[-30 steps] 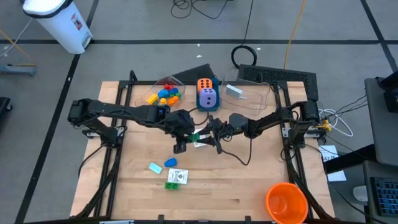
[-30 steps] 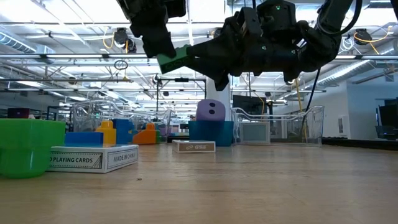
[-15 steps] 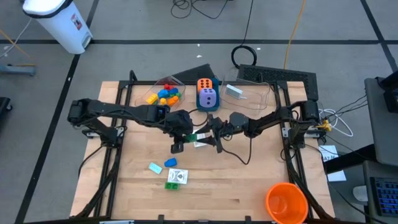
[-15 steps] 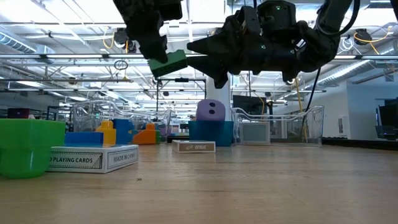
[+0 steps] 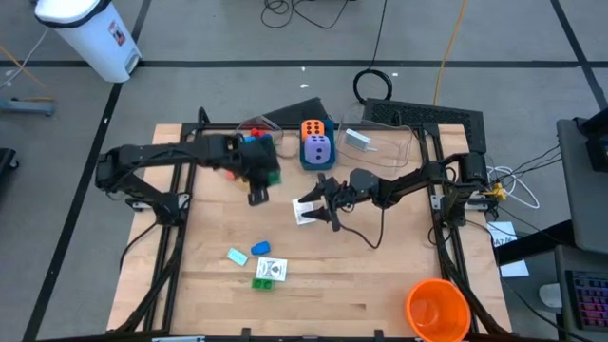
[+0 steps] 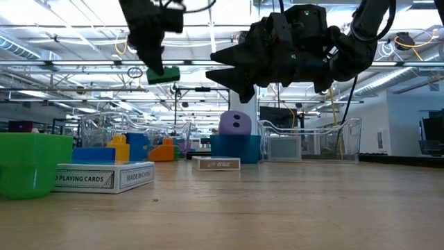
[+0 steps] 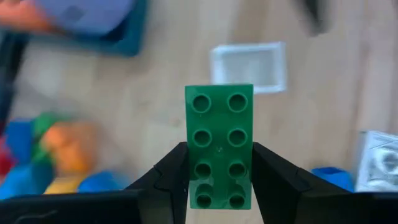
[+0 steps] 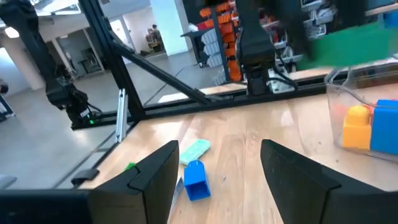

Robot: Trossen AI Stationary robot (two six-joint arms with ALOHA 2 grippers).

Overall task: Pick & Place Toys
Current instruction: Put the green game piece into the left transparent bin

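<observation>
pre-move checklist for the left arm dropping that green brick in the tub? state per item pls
1. Green brick gripped in left claw: ok, fingers press both long sides.
2. Brick carried clear of the table: ok, the low view shows it high above the wood.
3. Left claw over the clear tub holding bricks: not yet, still short of it in the left wrist view.
4. Right claw out of the path: ok, it is at table centre, open and empty.
5. Room left in the tub: cannot tell, the arm covers much of it.
</observation>
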